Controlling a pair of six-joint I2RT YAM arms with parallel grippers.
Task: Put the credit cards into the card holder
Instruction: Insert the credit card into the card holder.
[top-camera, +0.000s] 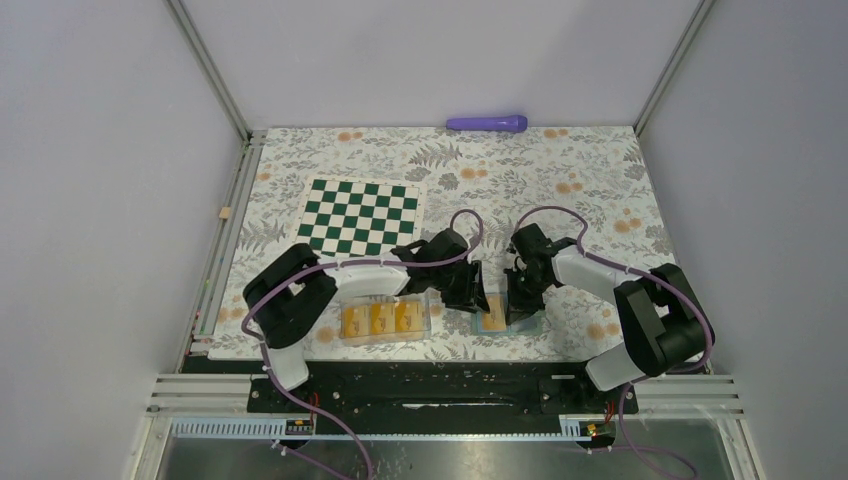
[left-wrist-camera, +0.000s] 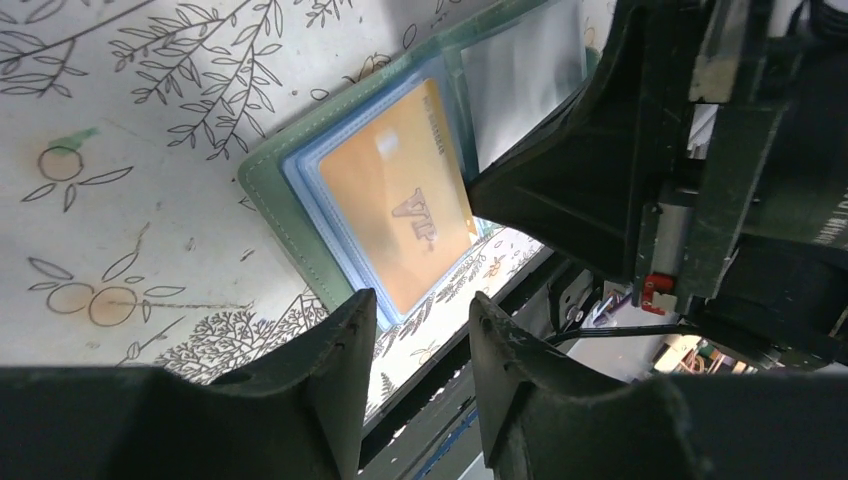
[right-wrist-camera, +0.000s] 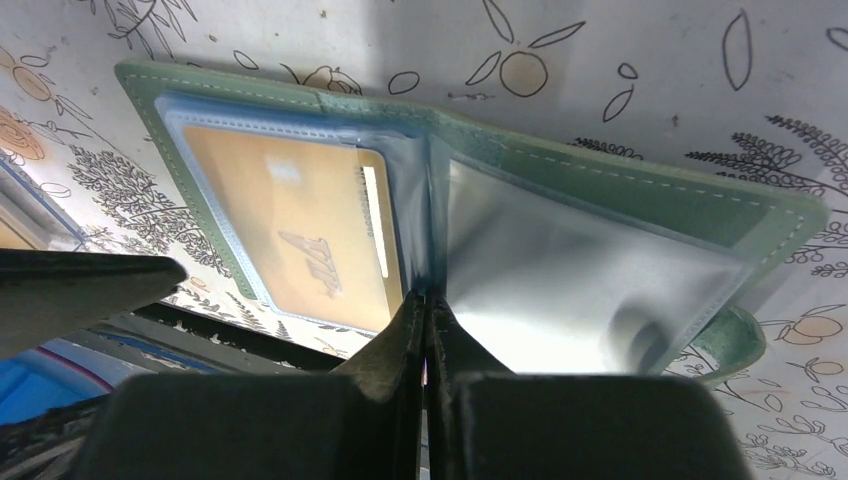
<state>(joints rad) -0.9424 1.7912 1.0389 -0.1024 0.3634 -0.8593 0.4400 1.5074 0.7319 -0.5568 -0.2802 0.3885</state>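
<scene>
The sage-green card holder lies open near the table's front edge. One orange credit card sits in its left clear sleeve. My right gripper is shut at the central fold, pinching a clear sleeve leaf that stands edge-on. The right sleeve shows no card. My left gripper hovers open and holds nothing, just over the holder's near edge, by the card. Three more credit cards lie in a clear box.
The clear plastic box stands just left of the holder, under my left arm. A green-and-white chessboard mat lies behind it. A purple stick rests at the back wall. The table's front edge is close below the holder.
</scene>
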